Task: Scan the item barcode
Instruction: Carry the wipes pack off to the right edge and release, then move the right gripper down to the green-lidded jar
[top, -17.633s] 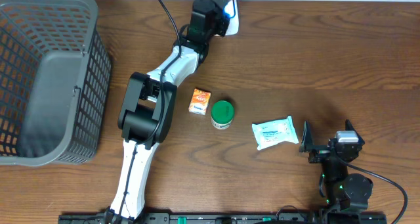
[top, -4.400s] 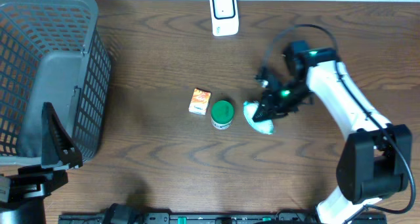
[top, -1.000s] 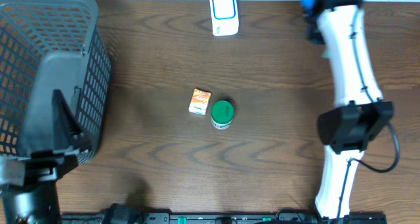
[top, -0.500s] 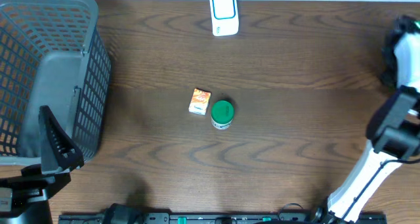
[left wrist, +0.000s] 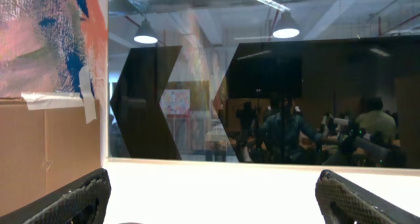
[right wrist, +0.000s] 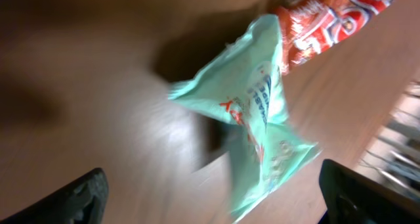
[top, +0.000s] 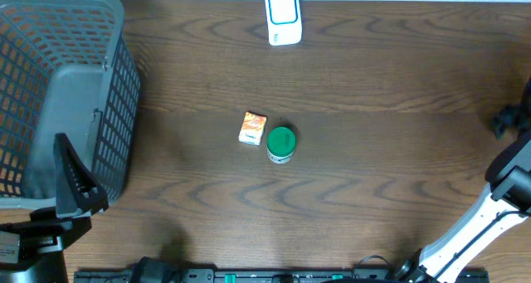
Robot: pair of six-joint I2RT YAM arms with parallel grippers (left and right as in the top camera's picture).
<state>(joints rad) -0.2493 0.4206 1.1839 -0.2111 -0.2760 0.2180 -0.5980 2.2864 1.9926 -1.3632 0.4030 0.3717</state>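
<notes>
Whereas over the surface (top: 373, 84) the right arm (top: 506, 200) reached toward 1 o'clock a second ago, hand clenched, it now hangs off the 3 o'clock edge and the right hand (right wrist: 210, 196) has let go, fingers spread, empty. Below it the wipes packet (right wrist: 252, 119), blurred and out of the overhead view, lies loose beside a red-orange pack (right wrist: 328, 14), so likely scanned and set aside. Its long axis runs roughly 12 to 6 in the wrist view, printed face up; left hand (left wrist: 213, 198) released, empty.
</notes>
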